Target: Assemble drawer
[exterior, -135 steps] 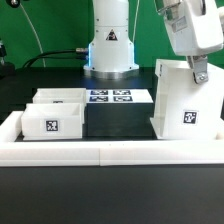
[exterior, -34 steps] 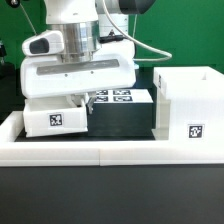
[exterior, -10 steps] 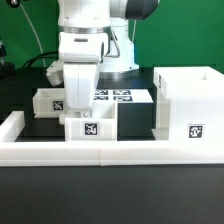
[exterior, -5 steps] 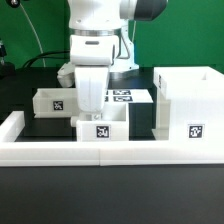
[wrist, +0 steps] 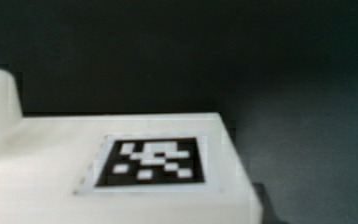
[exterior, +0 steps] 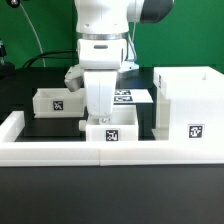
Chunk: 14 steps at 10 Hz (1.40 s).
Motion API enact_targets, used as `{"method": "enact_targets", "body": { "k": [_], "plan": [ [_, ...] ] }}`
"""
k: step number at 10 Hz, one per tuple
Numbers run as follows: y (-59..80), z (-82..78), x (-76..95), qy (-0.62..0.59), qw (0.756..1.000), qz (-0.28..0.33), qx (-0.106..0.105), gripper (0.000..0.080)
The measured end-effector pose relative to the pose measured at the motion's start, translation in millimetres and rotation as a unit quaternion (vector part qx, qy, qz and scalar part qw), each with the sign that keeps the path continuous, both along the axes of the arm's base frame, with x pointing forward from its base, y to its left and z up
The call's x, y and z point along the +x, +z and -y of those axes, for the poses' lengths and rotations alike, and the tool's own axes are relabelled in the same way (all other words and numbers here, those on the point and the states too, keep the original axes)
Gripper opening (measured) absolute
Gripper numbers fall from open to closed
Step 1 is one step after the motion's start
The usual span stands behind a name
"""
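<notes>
My gripper is shut on the back wall of a small white tray, which sits on the black table just behind the front rail. The tray's tag faces the exterior camera. The wrist view shows a small tray's white wall and tag close up and blurred; my fingers do not show clearly there. The second small tray stands at the exterior view's left. The large white box shell stands at the exterior view's right with its opening upward, a short gap from the held tray.
A long low white rail runs along the table's front edge and up its left side. The marker board lies flat behind my arm, between the left tray and the shell. Cables hang at the back left.
The tray has travelled with my gripper from the exterior view's left toward the middle, closer to the box shell. The shell and the other tray have stayed put over the last second.
</notes>
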State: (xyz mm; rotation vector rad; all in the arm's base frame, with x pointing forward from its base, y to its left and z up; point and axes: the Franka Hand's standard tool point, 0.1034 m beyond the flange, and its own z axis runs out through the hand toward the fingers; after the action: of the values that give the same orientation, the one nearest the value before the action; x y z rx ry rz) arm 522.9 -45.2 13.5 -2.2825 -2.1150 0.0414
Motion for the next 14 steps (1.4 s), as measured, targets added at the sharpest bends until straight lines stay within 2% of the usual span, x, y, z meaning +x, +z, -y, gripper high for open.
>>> {"method": "enact_targets", "body": {
  "k": [1,6,10,14],
  "plan": [
    [-0.4,-0.2,-0.5,0.0,1.0,0.0,0.0,0.0042],
    [2.0,-27.1,7.5,0.003,1.0,0.01,0.004,0.0042],
    [1.0,-23.5,5.9,0.0,1.0,0.009,0.003,0.0042],
    [-2.3,-27.4,12.5,0.029,1.0,0.011,-0.001,0.0042]
  ]
}}
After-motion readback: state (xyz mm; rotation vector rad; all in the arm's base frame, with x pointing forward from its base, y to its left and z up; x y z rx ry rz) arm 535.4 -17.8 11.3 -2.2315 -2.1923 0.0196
